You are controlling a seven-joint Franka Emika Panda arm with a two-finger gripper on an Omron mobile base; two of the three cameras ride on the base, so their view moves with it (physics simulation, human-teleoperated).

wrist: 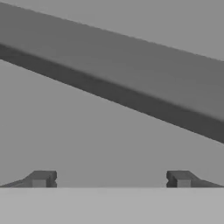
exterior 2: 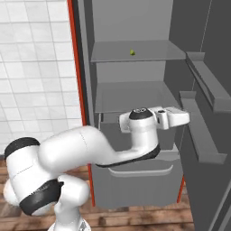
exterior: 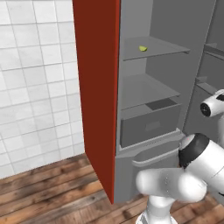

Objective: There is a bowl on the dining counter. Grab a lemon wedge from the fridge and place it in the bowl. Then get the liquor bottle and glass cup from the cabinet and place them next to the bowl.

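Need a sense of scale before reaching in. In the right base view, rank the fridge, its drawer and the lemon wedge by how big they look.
1. Fridge, largest.
2. Drawer at its bottom, partly hidden by the arm.
3. Lemon wedge on the upper shelf, by far the smallest; it sits farther back, so it looks smaller still.

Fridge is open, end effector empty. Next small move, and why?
Probably raise the open end effector toward the upper grey shelf of the tall grey fridge. The small yellow-green lemon wedge sits alone on that shelf, while the hand hangs well below it, near the open door's bins, with nothing between its fingertips.
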